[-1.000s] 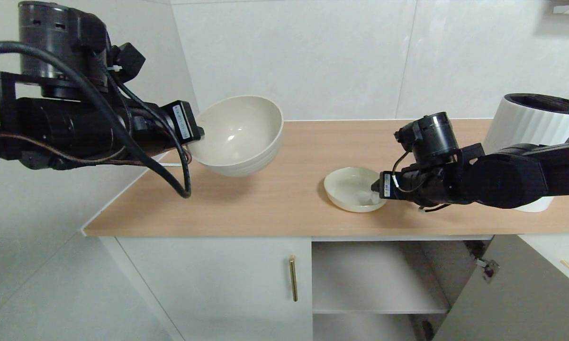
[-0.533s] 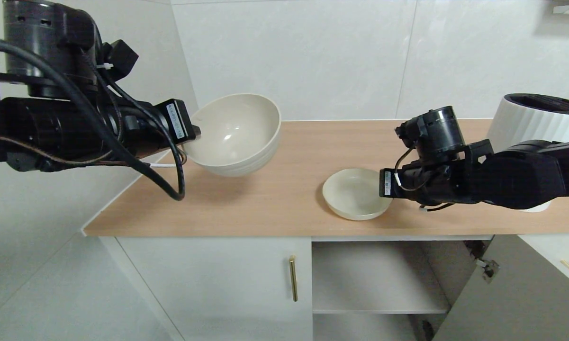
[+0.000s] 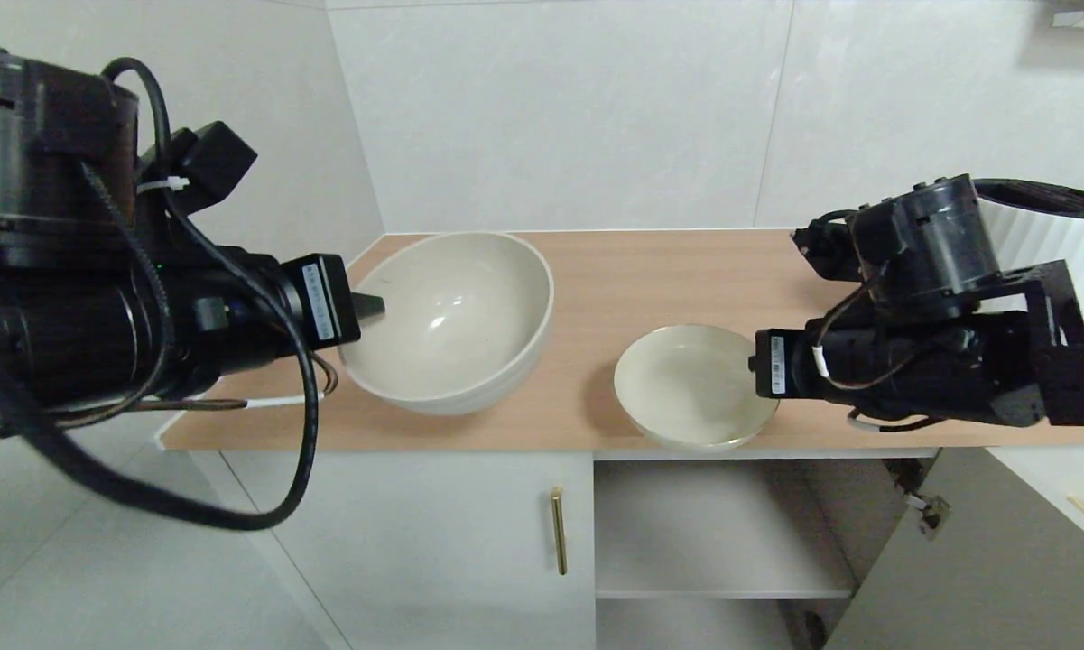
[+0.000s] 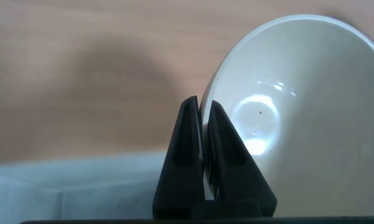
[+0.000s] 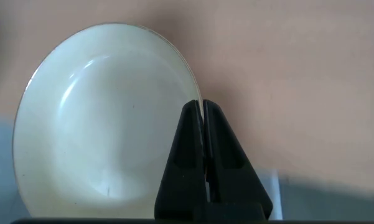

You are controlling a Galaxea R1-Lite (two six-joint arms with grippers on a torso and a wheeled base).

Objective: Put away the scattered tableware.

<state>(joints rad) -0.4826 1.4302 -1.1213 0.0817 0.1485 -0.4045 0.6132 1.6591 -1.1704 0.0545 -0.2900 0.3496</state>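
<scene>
My left gripper [image 3: 367,307] is shut on the rim of a large cream bowl [image 3: 456,318], holding it in the air over the left part of the wooden counter [image 3: 596,271]. In the left wrist view the black fingers [image 4: 188,124] pinch the bowl [image 4: 299,112] at its edge. My right gripper [image 3: 755,363] is shut on the rim of a small cream dish [image 3: 690,384], lifted above the counter's front edge. The right wrist view shows the fingers [image 5: 191,134] clamped on the dish [image 5: 106,118].
A white ribbed container [image 3: 1047,226] stands at the counter's right end. Below the counter, a cabinet compartment [image 3: 713,533] stands open with a shelf inside, its door [image 3: 966,560] swung out to the right. A shut door with a gold handle [image 3: 557,531] is to its left.
Both arms have drawn back toward the counter's front edge. The large bowl has come lower and nearer with the left gripper. The small dish has been lifted off the counter by the right gripper.
</scene>
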